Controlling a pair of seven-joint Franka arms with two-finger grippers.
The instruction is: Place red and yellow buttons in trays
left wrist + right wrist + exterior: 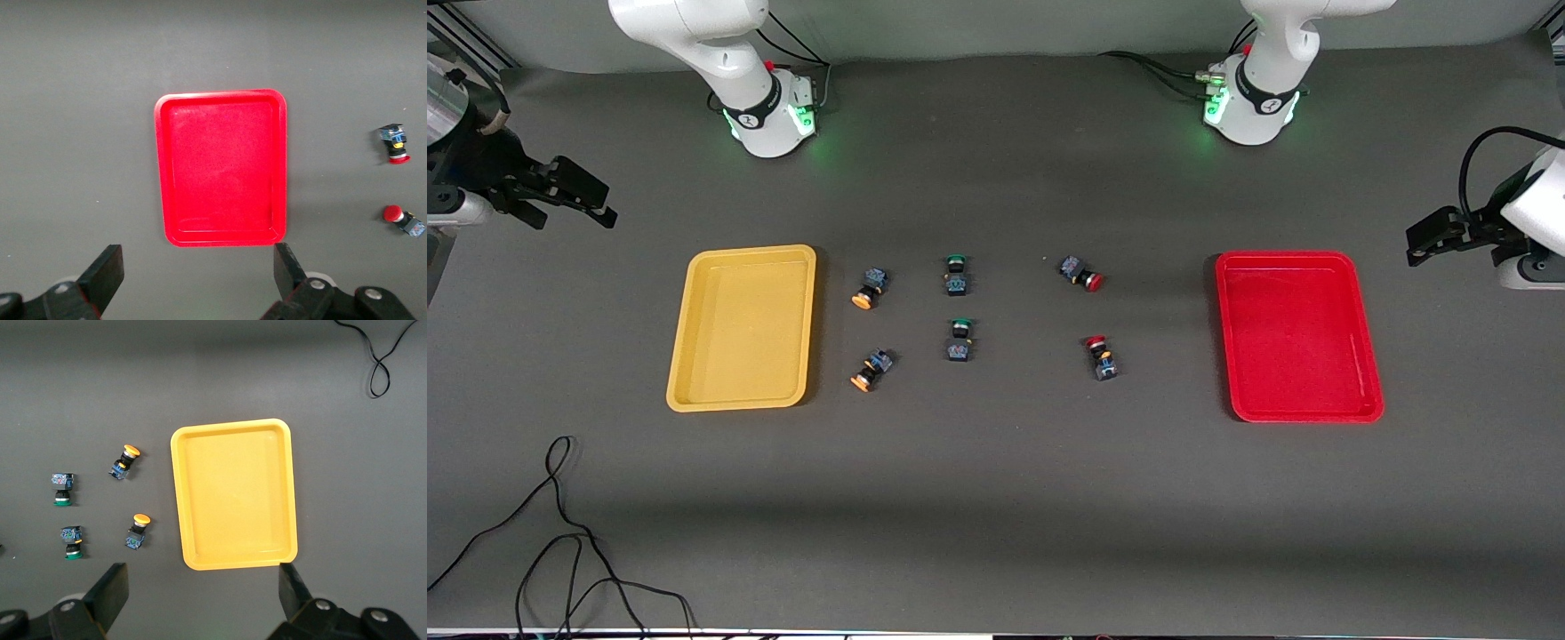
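Nothing placed yet: both trays bare, all buttons out on the table [996, 516]. Taking the yellow tray [694, 338] as landmark: two yellow buttons just beside its rim on the side toward the left arm's end, one [870, 287] farther from the front camera, one [871, 370] nearer. Two green buttons [957, 274] [959, 340] farther along that same way, not wanted. Two red buttons [1081, 273] [1102, 356] farther still, near the red tray [1369, 356] at the left arm's end.

Right pincer [574, 197] up in the air off the yellow tray's outer side, fingers spread wide, holding nothing. Left pincer [1436, 238] likewise wide open and empty, off the red tray's outer side.

Deciding relation, by judgement: yellow buttons on the tray's side away from the right pincer, so a reach across the tray first. Each button tipped over, body and cap in one line, slanted; closing across the narrow body likely surest.
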